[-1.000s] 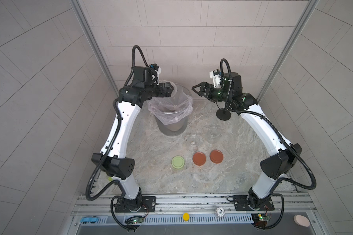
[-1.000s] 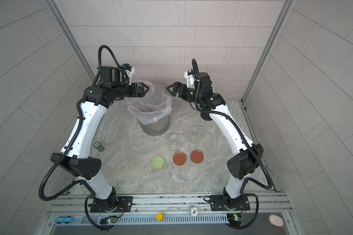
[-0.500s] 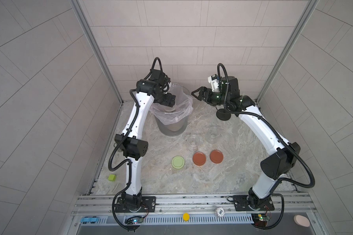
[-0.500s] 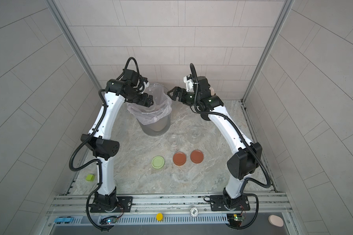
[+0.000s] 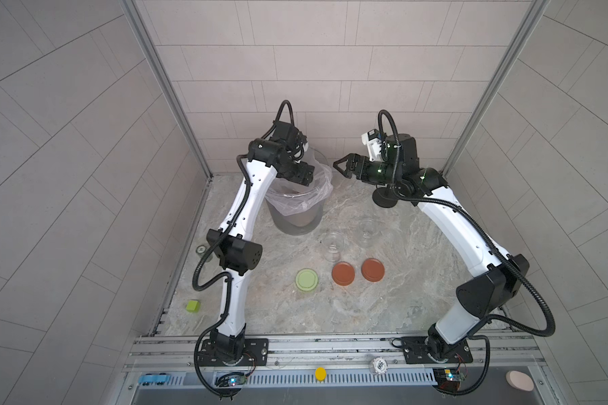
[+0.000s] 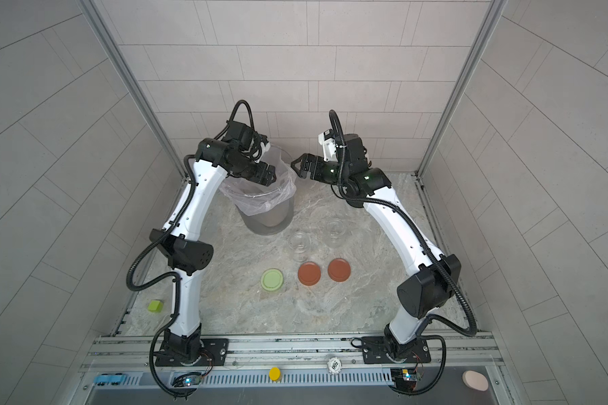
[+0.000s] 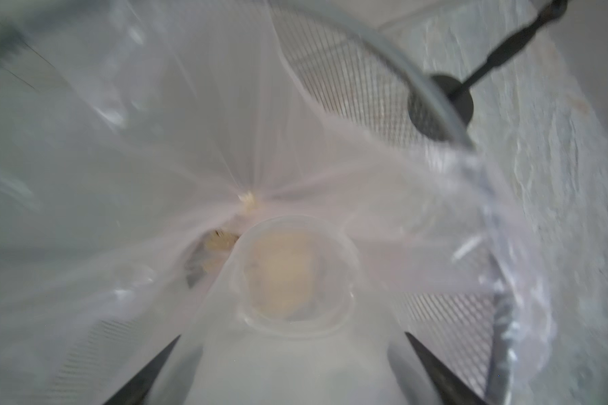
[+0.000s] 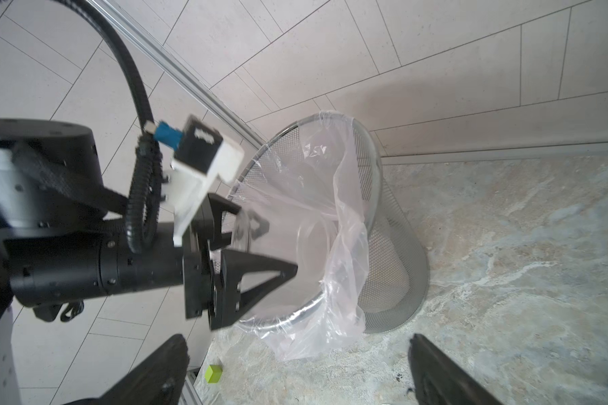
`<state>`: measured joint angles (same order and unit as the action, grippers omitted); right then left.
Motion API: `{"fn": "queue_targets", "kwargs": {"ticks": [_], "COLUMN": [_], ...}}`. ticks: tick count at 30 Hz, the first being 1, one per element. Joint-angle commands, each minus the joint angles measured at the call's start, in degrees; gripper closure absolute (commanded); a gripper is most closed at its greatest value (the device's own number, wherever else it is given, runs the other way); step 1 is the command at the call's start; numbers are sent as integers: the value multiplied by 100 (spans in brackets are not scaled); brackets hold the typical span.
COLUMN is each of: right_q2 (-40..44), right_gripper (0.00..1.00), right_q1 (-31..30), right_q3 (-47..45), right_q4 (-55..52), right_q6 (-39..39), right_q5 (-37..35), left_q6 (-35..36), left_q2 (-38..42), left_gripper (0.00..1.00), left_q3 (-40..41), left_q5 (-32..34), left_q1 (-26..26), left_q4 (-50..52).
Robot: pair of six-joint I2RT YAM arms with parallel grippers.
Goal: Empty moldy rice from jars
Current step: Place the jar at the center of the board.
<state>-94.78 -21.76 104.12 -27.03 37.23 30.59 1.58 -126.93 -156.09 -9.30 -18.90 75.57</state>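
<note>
Over the lined bin (image 5: 295, 217) | left gripper (image 5: 304, 174) jaws clenched on a tipped jar (image 7: 297, 324), moldy rice (image 7: 285, 277) now in the bin — step was dumping, seemingly the last jar | right gripper (image 5: 342, 166) jaws spread, empty, beside the bin | next move likely called for lifting the emptied jar back out.

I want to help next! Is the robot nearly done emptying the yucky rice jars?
Nearly. Done: three lids off, two jars on the table look empty. In hand: the left gripper holds the third jar over the bin, now empty. Left: lifting it back out.
</note>
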Motion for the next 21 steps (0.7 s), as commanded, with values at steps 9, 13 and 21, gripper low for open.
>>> {"fn": "queue_targets", "kwargs": {"ticks": [9,13,21], "right_q2": [259,275,658], "right_gripper": [1,1,1], "right_q1": [-30,-29,-41], "right_q3": [-5,-36,-436], "right_q4": [17,46,251], "right_q6": [-173,-177,-48], "right_q5": [-79,-71,-97], "left_q6": [-58,-369,-1339], "left_q2": [1509,1976,3547], "left_gripper": [100,100,100], "left_q3": [1911,2543,4714], "left_q5": [-142,-555,-895], "left_q1": [281,281,290], "left_q4": [-1282,-2185,-4999]}}
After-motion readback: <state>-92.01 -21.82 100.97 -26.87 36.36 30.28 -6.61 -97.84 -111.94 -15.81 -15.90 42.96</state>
